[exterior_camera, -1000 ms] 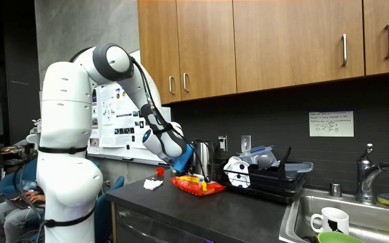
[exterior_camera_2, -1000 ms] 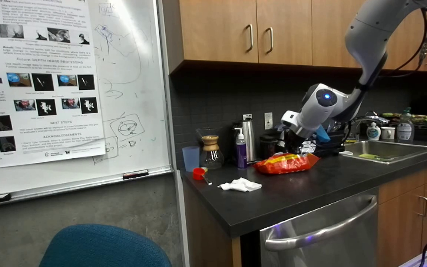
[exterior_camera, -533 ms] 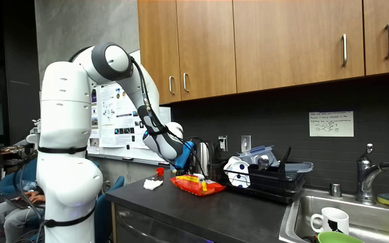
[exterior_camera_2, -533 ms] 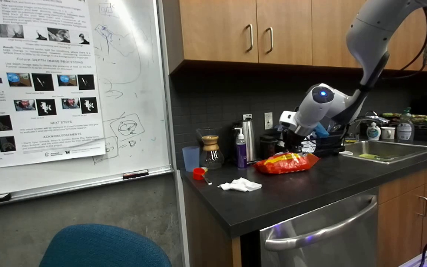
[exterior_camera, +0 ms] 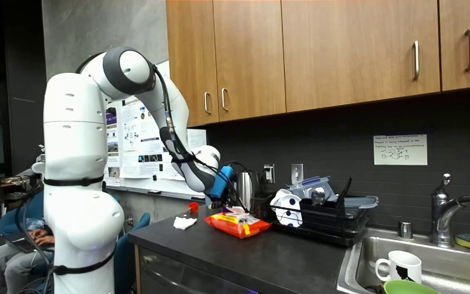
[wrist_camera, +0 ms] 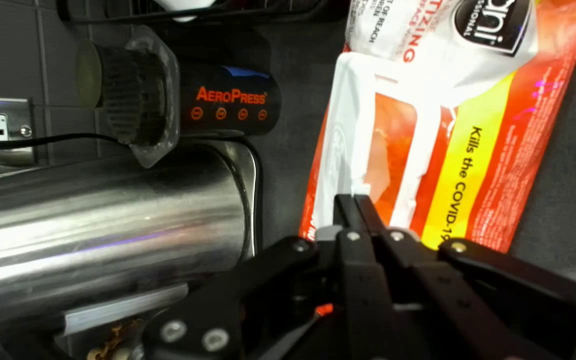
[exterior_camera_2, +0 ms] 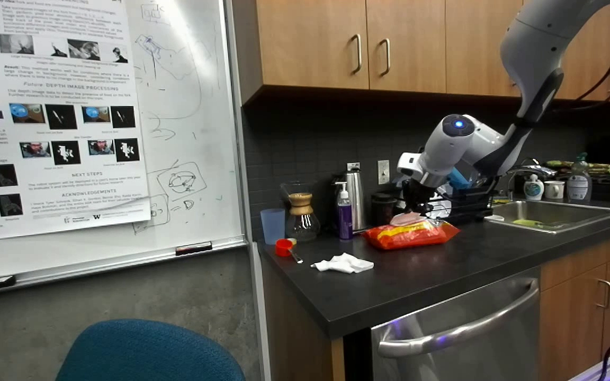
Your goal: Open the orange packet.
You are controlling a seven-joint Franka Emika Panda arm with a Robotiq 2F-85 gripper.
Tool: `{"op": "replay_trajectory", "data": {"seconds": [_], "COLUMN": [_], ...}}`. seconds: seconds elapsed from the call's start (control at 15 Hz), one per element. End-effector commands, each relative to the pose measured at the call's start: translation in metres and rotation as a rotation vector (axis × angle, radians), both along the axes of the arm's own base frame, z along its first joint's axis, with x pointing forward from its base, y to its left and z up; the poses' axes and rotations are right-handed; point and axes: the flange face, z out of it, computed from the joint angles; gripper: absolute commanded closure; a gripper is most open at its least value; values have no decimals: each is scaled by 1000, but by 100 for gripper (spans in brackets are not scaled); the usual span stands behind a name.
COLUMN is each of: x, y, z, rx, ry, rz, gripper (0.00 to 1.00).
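"Orange packet [exterior_camera_2: 413, 237] on the surface [exterior_camera_2: 427, 272], just below the claw [wrist_camera: 354, 198]. What's changed?"

"A pale flap [exterior_camera_2: 408, 218] has risen on its top, in both exterior views. I'd call that the opening under way."

"Is the claw holding it?"

"It's narrow, tips together; whether they pinch the flap, I can't tell. The wrist view cuts off the packet's far end, and the claw covers the near one."

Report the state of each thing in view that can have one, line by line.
Orange packet: lying flat, lid raised.
Gripper: shut; whether it pinches the lid is unclear.
Upper cabinet doors: shut.
Dishwasher: shut.
Dish rack: loaded.
Pump bottle: upright.
White tissue: crumpled.
Status light: lit blue.
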Motion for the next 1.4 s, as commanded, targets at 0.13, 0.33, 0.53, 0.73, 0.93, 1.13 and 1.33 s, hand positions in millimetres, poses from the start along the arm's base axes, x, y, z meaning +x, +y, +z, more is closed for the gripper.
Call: {"op": "replay_trajectory", "data": {"seconds": [0.13,0.33,0.53,0.73,0.93,1.13,1.33], "x": [-6,-1,6,11,16,18,13], "y": [0,6,15,23,32,39,30], "z": [18,21,25,27,27,22,12], "rx": [52,89,120,130,139,151,152], "ry": [-13,-28,-50,-79,-99,-99,-64], "rz": [2,7,2,2,13,21,-6], "gripper": [100,100,100,100,100,100,68]}}
